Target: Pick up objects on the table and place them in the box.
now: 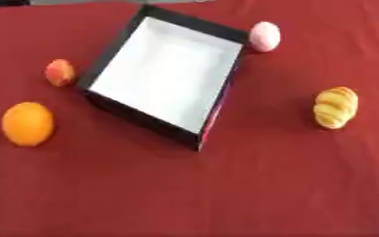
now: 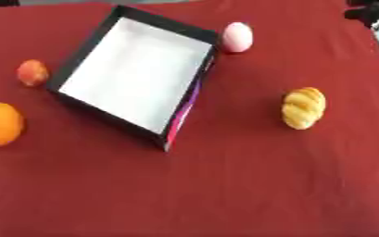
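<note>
Box (image 1: pixel 164 74): black walls, white floor, empty, set askew in the middle of the red table (image 1: pixel 249 185). Around it, all apart from it: orange (image 1: pixel 28 123) and a smaller reddish fruit (image 1: pixel 60 72) to its left, pink egg-shaped item (image 1: pixel 264 36) just beside its far right corner, yellow ridged bread-like piece (image 1: pixel 336 107) well to its right. Dark mechanism at the right eye view's top right edge, the right arm; its hand is only partly visible, so finger state cannot be told. Judgement: items look light and rigid; round ones may roll or slip, so grasp across the widest middle.
</note>
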Robot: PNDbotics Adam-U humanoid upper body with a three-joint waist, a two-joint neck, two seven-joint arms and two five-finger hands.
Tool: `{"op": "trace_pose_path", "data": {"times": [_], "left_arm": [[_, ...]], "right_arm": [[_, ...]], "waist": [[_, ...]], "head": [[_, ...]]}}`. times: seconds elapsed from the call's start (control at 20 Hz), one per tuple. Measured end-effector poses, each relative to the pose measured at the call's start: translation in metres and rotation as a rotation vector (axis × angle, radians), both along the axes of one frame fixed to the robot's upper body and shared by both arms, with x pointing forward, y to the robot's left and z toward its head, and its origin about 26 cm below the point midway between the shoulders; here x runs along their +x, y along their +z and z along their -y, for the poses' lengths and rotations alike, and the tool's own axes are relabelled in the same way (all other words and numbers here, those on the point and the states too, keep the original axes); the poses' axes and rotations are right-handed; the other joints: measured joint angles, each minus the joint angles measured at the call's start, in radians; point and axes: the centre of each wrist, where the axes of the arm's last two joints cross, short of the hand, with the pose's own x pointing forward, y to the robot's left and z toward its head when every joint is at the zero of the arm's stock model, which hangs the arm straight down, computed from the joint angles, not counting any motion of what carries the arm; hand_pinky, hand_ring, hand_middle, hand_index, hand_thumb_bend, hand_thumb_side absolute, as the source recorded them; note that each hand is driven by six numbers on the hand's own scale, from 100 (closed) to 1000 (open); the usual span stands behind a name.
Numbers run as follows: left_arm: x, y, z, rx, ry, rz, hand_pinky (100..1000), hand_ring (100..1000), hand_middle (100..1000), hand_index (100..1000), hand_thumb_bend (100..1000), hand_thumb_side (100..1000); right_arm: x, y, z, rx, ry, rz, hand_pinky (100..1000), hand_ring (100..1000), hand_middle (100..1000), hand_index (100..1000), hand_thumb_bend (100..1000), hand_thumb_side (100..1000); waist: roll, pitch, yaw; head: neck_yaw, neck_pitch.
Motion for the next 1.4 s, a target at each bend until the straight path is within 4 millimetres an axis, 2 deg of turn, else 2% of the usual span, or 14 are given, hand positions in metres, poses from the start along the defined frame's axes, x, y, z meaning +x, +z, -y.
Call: {"op": "trace_pose_path", "data": {"times": [0.25, 0.55, 0.95, 1.1, 1.15, 1.2, 1.4], "left_arm": [[-0.001, -0.001, -0.001, 0.004, 0.003, -0.004, 859, 775, 779, 808, 183, 824], [-0.001, -0.002, -0.003, 0.013, 0.007, -0.01, 859, 776, 779, 807, 181, 824], [-0.001, -0.002, -0.004, 0.017, 0.007, -0.012, 860, 777, 780, 807, 180, 825], [-0.001, -0.002, -0.004, 0.019, 0.005, -0.013, 860, 777, 780, 807, 180, 825], [-0.001, -0.001, -0.004, 0.02, 0.004, -0.013, 860, 777, 780, 807, 180, 825], [-0.001, -0.001, -0.004, 0.022, 0.003, -0.013, 860, 777, 780, 807, 180, 826], [-0.001, -0.001, -0.003, 0.024, -0.001, -0.015, 860, 778, 781, 807, 182, 827]], "right_arm": [[-0.004, 0.015, 0.008, -0.268, 0.001, -0.042, 947, 858, 833, 915, 100, 623], [-0.004, 0.034, 0.009, -0.517, 0.068, -0.11, 933, 865, 837, 907, 100, 522], [-0.002, 0.051, 0.005, -0.762, 0.147, -0.186, 924, 868, 837, 901, 100, 454], [0.0, 0.053, 0.002, -0.804, 0.172, -0.223, 928, 872, 843, 902, 100, 357], [0.0, 0.053, 0.001, -0.815, 0.18, -0.236, 931, 874, 843, 903, 100, 289], [0.001, 0.052, 0.0, -0.825, 0.189, -0.248, 932, 874, 840, 900, 100, 259], [0.004, 0.052, 0.004, -0.853, 0.208, -0.293, 929, 876, 837, 897, 198, 146]], "waist": [[0.0, 0.0, -0.011], [0.0, 0.0, -0.018], [0.0, 0.0, -0.02], [0.0, 0.0, -0.015], [0.0, 0.0, -0.014], [0.0, 0.0, -0.013], [0.0, 0.0, -0.011]], "head": [[0.0, 0.0], [0.0, 0.0], [0.0, 0.0], [-0.005, 0.0], [-0.009, 0.0], [-0.011, 0.0], [-0.018, 0.0]]}}
